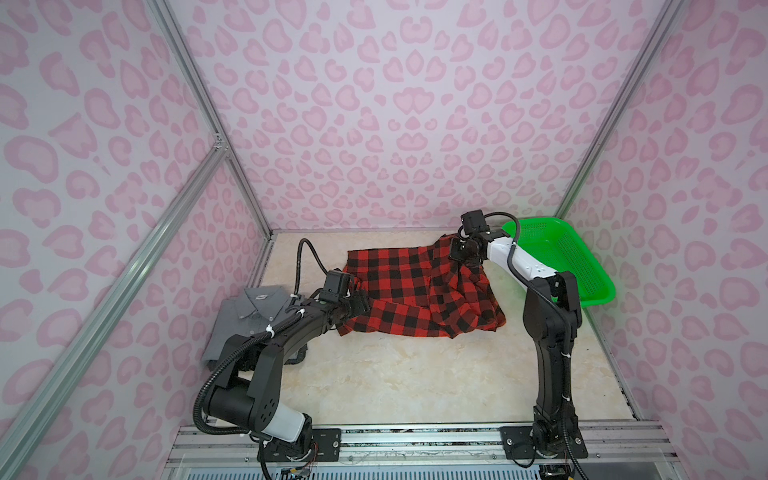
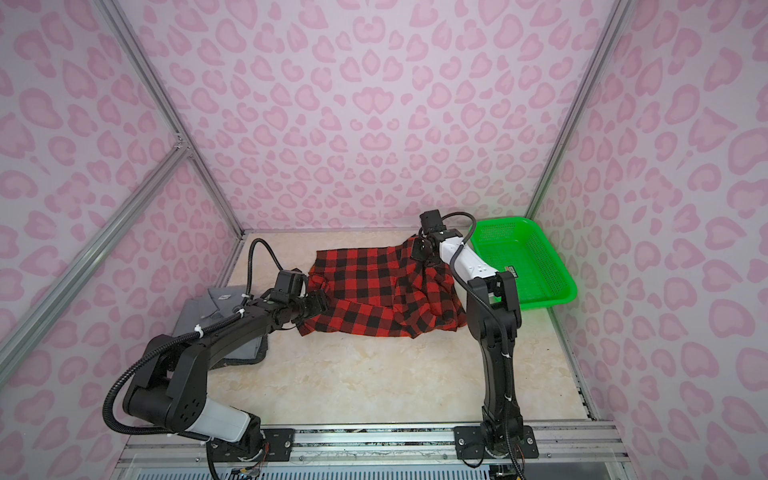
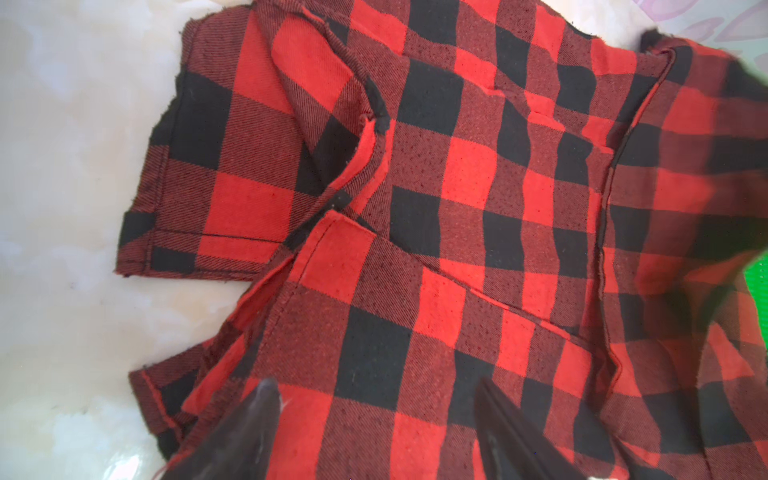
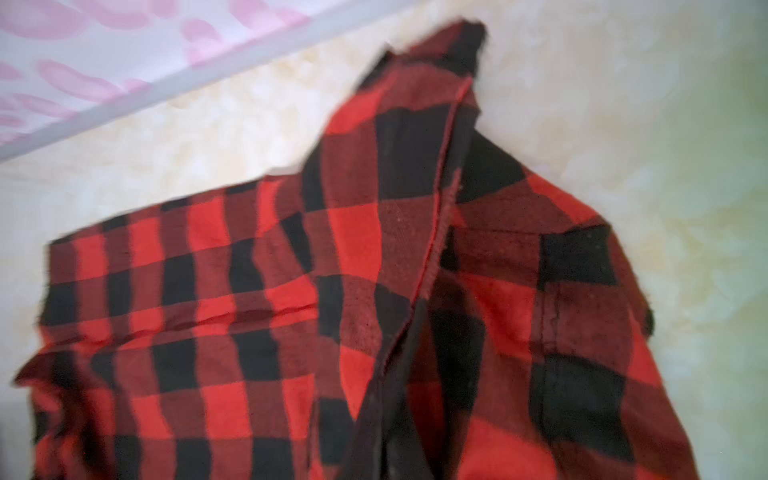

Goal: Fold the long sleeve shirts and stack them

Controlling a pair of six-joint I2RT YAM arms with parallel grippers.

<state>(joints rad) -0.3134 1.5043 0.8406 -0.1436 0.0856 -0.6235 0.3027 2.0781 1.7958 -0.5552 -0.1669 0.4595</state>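
The red-and-black checked shirt (image 1: 415,291) (image 2: 374,286) lies spread and rumpled at the back middle of the table. My right gripper (image 1: 459,258) (image 2: 420,258) is shut on its far right part, and that cloth rises in a peak to the jaws (image 4: 386,436). My left gripper (image 1: 359,305) (image 2: 320,305) hovers open over the shirt's left edge. Its dark fingers (image 3: 257,415) stand apart above the checks (image 3: 457,208), with nothing between them. The grey shirt (image 1: 249,316) (image 2: 208,305) lies folded at the left, partly hidden under my left arm.
A green perforated basket (image 1: 582,266) (image 2: 536,266) sits at the back right, close behind my right arm. Pink patterned walls with metal frame rails enclose the table on three sides. Bare marbled tabletop (image 1: 395,374) stretches in front of the shirts.
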